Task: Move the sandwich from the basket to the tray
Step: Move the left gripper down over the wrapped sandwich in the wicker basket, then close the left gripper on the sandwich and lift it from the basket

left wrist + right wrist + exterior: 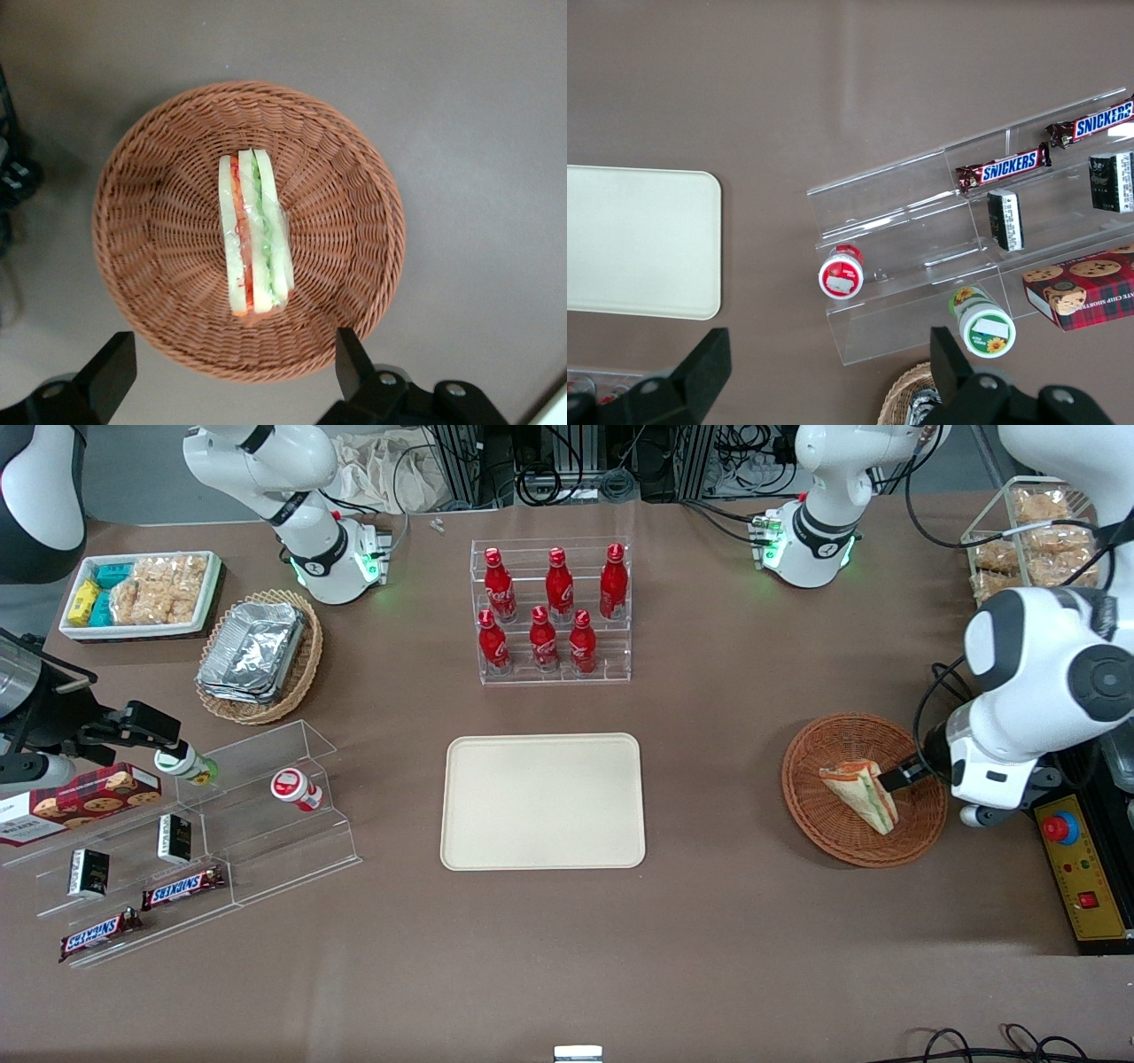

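Note:
The sandwich (pixel 859 793) (pixel 255 235), a wrapped wedge of pale bread with orange and green layers, lies on its side in the middle of the round reddish-brown wicker basket (pixel 828 828) (pixel 159 221). My left gripper (pixel 897 777) (pixel 230 367) hovers above the basket, open, with its fingers (pixel 353 359) wide apart and nothing between them. It is not touching the sandwich. The cream-beige tray (pixel 542 802) (pixel 638 239) lies flat at the table's middle, toward the parked arm from the basket, with nothing on it.
A clear rack of red bottles (pixel 554 611) stands farther from the front camera than the tray. A yellow control box with a red button (pixel 1081 868) sits beside the basket. A wire rack of bagged snacks (pixel 1028 540) is farther from the front camera than the basket.

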Robot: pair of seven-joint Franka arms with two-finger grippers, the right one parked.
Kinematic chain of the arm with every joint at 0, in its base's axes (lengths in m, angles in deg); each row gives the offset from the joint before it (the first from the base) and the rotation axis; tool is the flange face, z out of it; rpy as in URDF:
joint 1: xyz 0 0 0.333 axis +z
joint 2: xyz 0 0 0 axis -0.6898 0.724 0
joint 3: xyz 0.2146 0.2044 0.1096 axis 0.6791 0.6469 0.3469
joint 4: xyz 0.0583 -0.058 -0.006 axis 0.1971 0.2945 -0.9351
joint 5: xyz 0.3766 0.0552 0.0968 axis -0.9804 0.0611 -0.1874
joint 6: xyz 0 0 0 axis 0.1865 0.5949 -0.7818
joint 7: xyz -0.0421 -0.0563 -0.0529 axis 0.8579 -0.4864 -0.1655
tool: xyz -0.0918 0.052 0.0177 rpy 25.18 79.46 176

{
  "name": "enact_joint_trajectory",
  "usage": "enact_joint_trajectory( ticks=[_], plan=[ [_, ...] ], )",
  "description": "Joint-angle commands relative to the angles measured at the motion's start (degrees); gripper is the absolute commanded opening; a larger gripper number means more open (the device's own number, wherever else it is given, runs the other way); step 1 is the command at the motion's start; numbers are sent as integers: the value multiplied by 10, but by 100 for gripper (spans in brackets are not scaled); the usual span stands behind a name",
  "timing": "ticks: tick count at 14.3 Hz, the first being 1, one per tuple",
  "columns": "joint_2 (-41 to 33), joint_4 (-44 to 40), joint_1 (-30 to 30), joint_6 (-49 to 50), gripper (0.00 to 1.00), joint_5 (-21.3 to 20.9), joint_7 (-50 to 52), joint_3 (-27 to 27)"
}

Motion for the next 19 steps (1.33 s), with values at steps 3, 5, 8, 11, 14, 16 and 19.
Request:
enact_joint_trajectory(
  ticks=[3, 5, 8, 11, 14, 16, 19],
  plan=[
    [16, 56, 0, -91, 100, -10, 75, -2],
    [26, 55, 0, -92, 100, -10, 87, -2],
    [39, 57, 1, -99, 100, -10, 89, -2],
    [41, 70, 2, -107, 100, -10, 90, -1],
    [41, 86, 2, -119, 100, -11, 90, 10],
    [42, 101, 2, -141, 100, -10, 89, 10],
    [47, 113, 2, -166, 100, -11, 89, 11]
  ],
)
